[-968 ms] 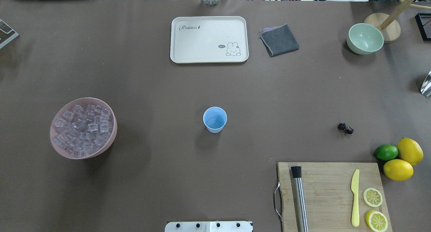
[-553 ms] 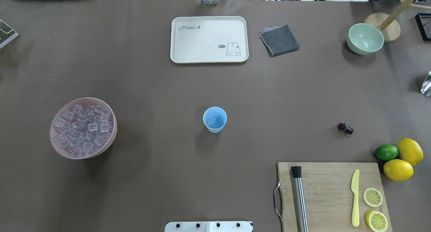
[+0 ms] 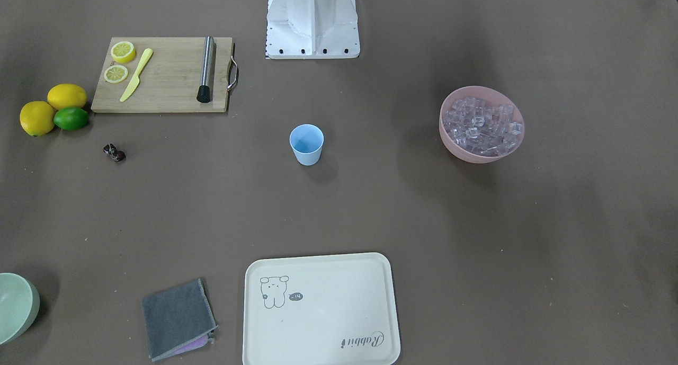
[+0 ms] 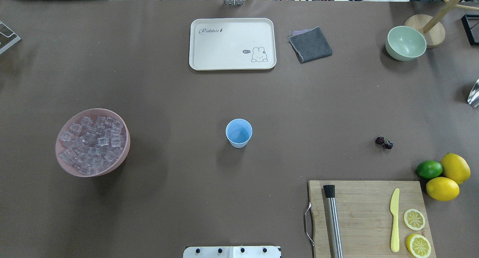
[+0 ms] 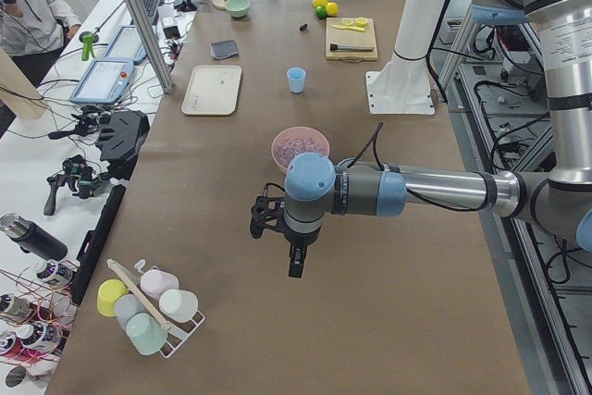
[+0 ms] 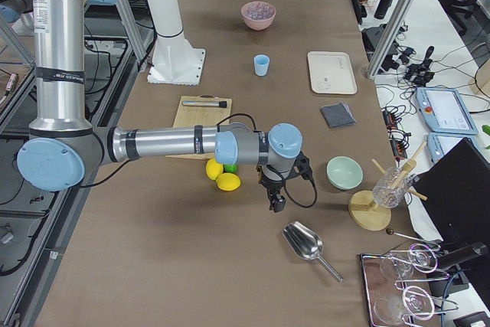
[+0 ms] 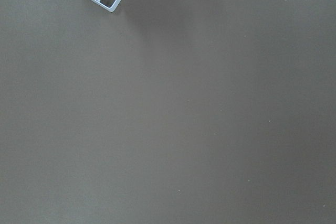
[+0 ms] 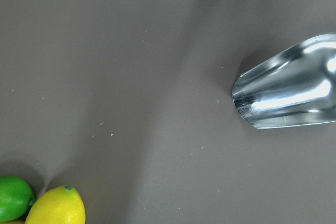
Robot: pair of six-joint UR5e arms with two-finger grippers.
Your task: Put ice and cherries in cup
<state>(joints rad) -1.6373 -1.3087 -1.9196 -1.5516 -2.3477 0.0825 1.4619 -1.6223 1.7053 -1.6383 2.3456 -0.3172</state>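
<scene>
The pale blue cup (image 4: 238, 133) stands upright at the table's middle, also in the front-facing view (image 3: 306, 144). The clear ice cubes (image 4: 91, 140) fill a pink bowl (image 4: 121, 158) on the left. The dark cherries (image 4: 384, 142) lie on the table at the right, near the lime. My left gripper (image 5: 294, 261) hangs over bare table beyond the pink bowl, seen only in the exterior left view; I cannot tell if it is open. My right gripper (image 6: 276, 203) hangs between the lemons and a metal scoop, seen only in the exterior right view; I cannot tell its state.
A cutting board (image 4: 366, 198) with a muddler, yellow knife and lemon slices lies front right. Two lemons (image 4: 449, 177) and a lime (image 4: 429, 169) sit beside it. A cream tray (image 4: 232, 43), grey cloth (image 4: 310, 44), green bowl (image 4: 405, 43) and metal scoop (image 8: 289, 98) lie around.
</scene>
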